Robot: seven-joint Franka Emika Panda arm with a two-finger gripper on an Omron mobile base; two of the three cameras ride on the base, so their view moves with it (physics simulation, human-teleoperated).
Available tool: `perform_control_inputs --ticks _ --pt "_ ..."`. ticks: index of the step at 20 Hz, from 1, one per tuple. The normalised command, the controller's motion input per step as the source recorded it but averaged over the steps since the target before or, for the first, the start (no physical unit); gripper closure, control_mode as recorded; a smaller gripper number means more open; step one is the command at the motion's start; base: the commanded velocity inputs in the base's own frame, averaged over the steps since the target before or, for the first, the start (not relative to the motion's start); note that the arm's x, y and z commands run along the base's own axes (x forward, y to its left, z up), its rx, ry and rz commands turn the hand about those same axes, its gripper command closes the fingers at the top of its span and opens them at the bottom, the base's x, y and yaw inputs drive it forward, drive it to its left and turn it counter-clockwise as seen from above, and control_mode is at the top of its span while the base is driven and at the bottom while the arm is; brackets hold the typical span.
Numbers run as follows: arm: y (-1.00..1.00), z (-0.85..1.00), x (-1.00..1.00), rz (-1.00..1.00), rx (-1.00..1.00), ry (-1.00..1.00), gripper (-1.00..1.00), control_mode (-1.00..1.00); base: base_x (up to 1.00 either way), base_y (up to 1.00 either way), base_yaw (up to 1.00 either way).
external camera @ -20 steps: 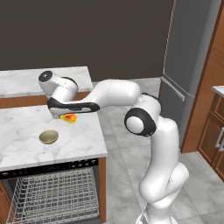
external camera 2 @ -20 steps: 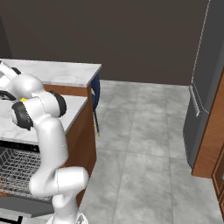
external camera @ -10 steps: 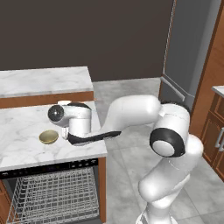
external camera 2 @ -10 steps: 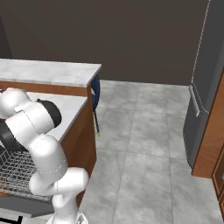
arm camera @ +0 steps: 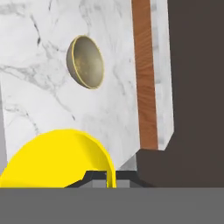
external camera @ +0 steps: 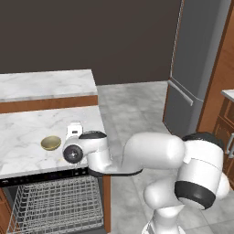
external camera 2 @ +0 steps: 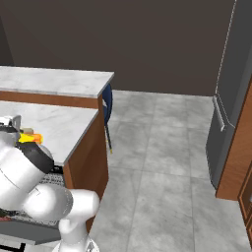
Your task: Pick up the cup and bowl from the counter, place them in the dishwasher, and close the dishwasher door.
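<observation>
The cup (arm camera: 57,159) fills the lower left of my hand view, its yellow rim curving right above my finger tips, and in the right base view a bit of its yellow and orange (external camera 2: 29,138) shows just beside my wrist, over the counter's (external camera 2: 59,125) front part. I seem to have it in my gripper (arm camera: 106,176), yet I cannot tell from these pictures whether my fingers are clamped on it or merely around it; the tips show one on each side of the cup's rim.

Going from left to right in the left base view: the bowl (external camera: 50,143) sits on the counter (external camera: 27,128) toward its front edge, left of my hand, near it but apart. My wrist hangs over the counter's front right part. Below the front edge runs the black control strip of the dishwasher (external camera: 50,175), and under it the grey wire rack (external camera: 50,203) stands pulled out.

Behind the counter the higher marble slab (external camera: 45,84) runs along its back edge. Far right stands the tall grey fridge (external camera: 194,68).

In my hand view the bowl (arm camera: 85,61) lies above the cup, clear of it.
</observation>
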Motion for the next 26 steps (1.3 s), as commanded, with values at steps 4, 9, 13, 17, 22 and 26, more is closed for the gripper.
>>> perform_control_inputs --ticks 4,9,13,17,22,26 --pt "0.26 0.0 -0.43 0.0 0.0 -0.02 1.0 -1.0 0.0 0.0 0.0" --pt "0.38 -0.07 -0.39 -0.05 0.0 0.0 1.0 -1.0 0.0 0.0 0.0" --pt "0.46 -0.36 -0.57 -0.09 0.0 0.0 1.0 -1.0 0.0 0.0 0.0" --pt "0.38 -0.42 -0.46 -0.1 0.0 0.0 1.0 -1.0 0.0 0.0 0.0" --pt "0.16 -0.54 -0.11 -0.04 0.0 0.0 1.0 -1.0 0.0 0.0 0.0" --pt "0.0 -0.64 0.0 0.0 0.01 0.0 1.0 -1.0 0.0 0.0 0.0"
